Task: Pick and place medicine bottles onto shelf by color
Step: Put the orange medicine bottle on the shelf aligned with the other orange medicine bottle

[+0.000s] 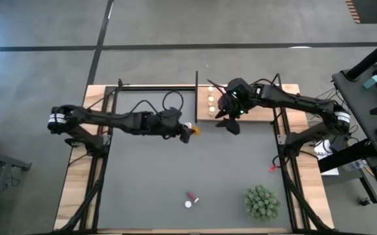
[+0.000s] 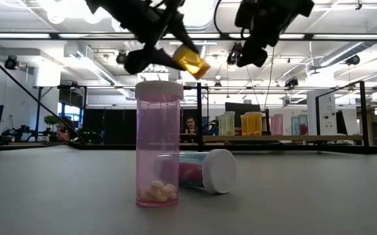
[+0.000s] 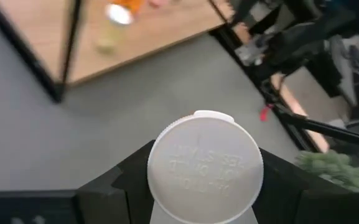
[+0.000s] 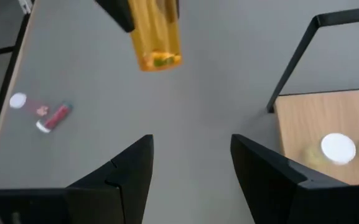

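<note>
My left gripper is shut on an orange medicine bottle, high above the grey mat, just left of the shelf. The bottle also shows in the low view and the right wrist view. My right gripper is open and empty at the shelf's near edge, its fingers wide apart. Several bottles stand on the shelf's left end. Near the table's near edge one pink bottle stands upright and a blue one lies on its side beside it. My left gripper pinches the orange bottle between its two fingers by its sides, just below the white cap, which faces the wrist. The bottle lies along the fingers. Its bottom end sticks out past them, tilted, lifted clear of the mat.
A green spiky plant stands at the near right of the mat, and a small red thing lies by the right frame. Black frame posts border the shelf. The mat lies between the arms, under the pink and blue bottles.
</note>
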